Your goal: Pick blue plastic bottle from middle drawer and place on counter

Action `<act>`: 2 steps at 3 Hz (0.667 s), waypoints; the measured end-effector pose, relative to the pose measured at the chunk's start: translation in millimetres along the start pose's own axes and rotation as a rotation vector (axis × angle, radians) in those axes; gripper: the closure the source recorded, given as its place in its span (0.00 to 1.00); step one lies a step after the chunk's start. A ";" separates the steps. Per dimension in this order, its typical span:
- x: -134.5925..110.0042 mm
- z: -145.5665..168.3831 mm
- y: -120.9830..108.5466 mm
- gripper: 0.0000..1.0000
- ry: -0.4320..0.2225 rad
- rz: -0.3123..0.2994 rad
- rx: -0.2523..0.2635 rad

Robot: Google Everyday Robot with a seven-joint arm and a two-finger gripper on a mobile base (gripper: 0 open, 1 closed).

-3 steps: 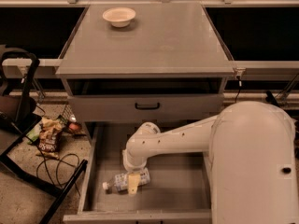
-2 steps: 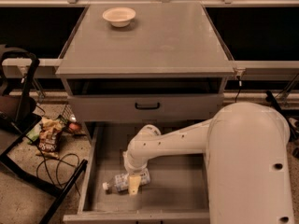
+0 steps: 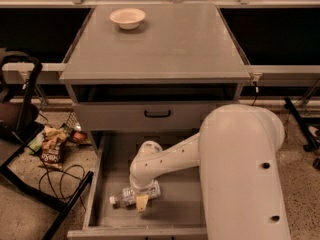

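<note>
The blue plastic bottle (image 3: pixel 125 198) lies on its side on the floor of the open middle drawer (image 3: pixel 182 206), white cap pointing left, near the front left. My gripper (image 3: pixel 141 198) reaches down from the white arm (image 3: pixel 165 159) and sits right over the bottle's middle, touching or nearly touching it. Part of the bottle is hidden under it. The counter (image 3: pixel 170 49) is the flat grey cabinet top above, with a cream bowl (image 3: pixel 127 18) at its back left.
A closed drawer front with a black loop handle (image 3: pixel 157 114) sits above the open drawer. My large white arm housing (image 3: pixel 245 174) covers the drawer's right side. A black chair (image 3: pixel 20 114), snack bags (image 3: pixel 50 146) and cables (image 3: pixel 62 176) lie on the floor to the left.
The arm has shifted very slightly over the bottle. The bottle lies in the same place in the drawer.
</note>
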State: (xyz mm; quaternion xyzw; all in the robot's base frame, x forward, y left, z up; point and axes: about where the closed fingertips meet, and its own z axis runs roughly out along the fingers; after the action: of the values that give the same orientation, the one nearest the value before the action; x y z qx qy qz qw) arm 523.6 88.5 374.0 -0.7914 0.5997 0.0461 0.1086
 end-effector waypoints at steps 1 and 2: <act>-1.0 2.8 0.3 0.43 0.009 -0.004 -0.001; -1.0 2.8 0.3 0.64 0.009 -0.004 -0.001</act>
State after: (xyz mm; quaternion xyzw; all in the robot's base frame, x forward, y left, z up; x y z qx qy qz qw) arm 523.2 90.0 371.5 -0.7928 0.5988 0.0426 0.1056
